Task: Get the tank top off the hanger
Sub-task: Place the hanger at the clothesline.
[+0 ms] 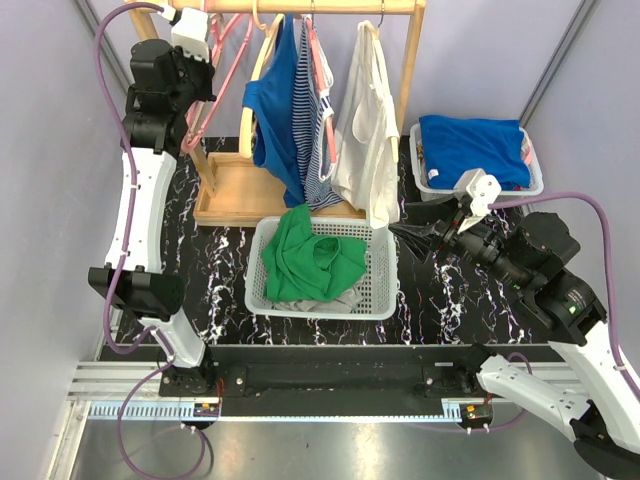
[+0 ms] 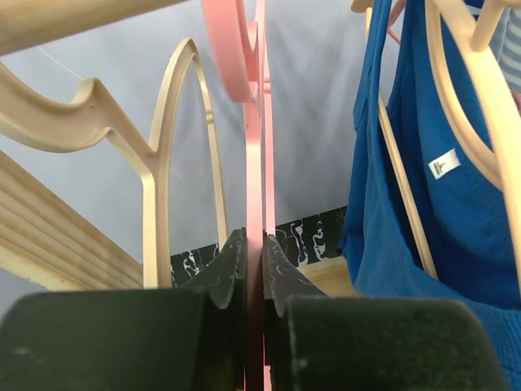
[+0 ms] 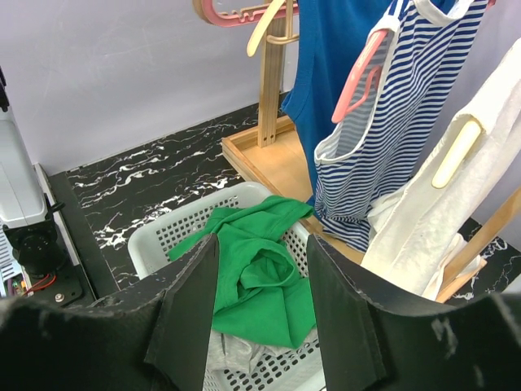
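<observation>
A green tank top point(image 1: 310, 255) point(image 3: 260, 277) lies crumpled in the white basket point(image 1: 385, 290), off any hanger. My left gripper point(image 1: 207, 48) point(image 2: 254, 244) is up at the rack's left end, shut on the thin bar of a bare pink hanger point(image 2: 254, 122) point(image 1: 228, 60). My right gripper point(image 1: 405, 232) point(image 3: 262, 244) hovers just right of the basket with its jaws apart and nothing between them, pointing toward the green tank top.
On the wooden rack point(image 1: 235, 190) hang a blue tank top point(image 1: 275, 120), a striped one point(image 1: 318, 130) on a pink hanger and a white one point(image 1: 365, 140). A grey garment point(image 3: 236, 358) lies under the green one. A white bin point(image 1: 425, 180) of blue cloth stands back right.
</observation>
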